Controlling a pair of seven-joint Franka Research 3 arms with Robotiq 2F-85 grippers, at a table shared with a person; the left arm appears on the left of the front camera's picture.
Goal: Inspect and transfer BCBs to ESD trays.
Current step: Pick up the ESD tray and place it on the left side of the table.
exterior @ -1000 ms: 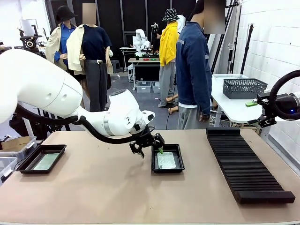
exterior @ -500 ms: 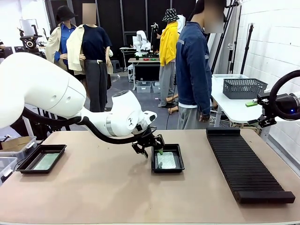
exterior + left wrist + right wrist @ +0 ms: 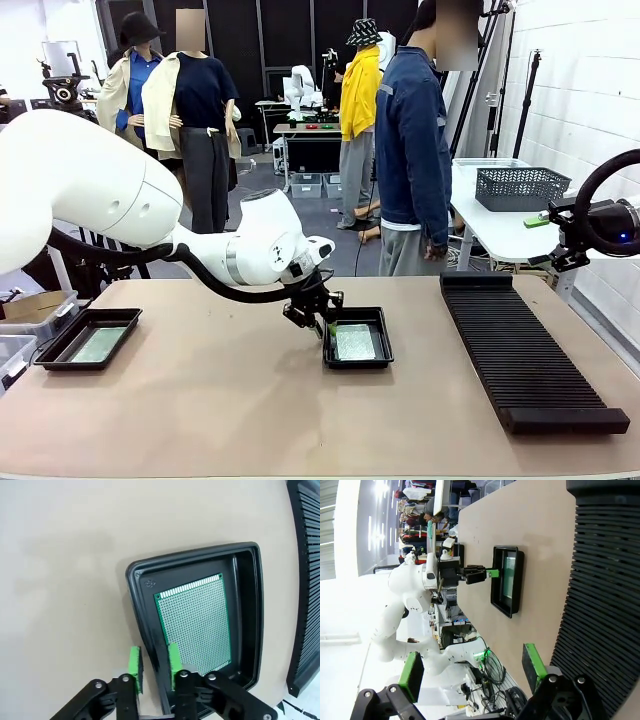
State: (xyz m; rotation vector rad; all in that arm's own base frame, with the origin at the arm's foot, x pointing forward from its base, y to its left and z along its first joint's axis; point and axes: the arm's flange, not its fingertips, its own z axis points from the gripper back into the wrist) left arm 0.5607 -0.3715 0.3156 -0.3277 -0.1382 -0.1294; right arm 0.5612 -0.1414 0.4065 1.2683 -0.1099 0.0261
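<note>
Tray rim [image 3: 150,640] between left end effector [image 3: 154,666] fingers

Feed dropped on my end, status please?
Left gripper straddling centre tray rim, jaws partly open. Right gripper open, holding nothing. BCB flat in tray. Nothing obstructing.

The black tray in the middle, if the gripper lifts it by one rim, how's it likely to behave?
The middle tray looks thin and glossy, so probably light and somewhat slippery. Lifted by the rim that the left gripper straddles, it would likely tilt, and the loose circuit board could slide.
</note>
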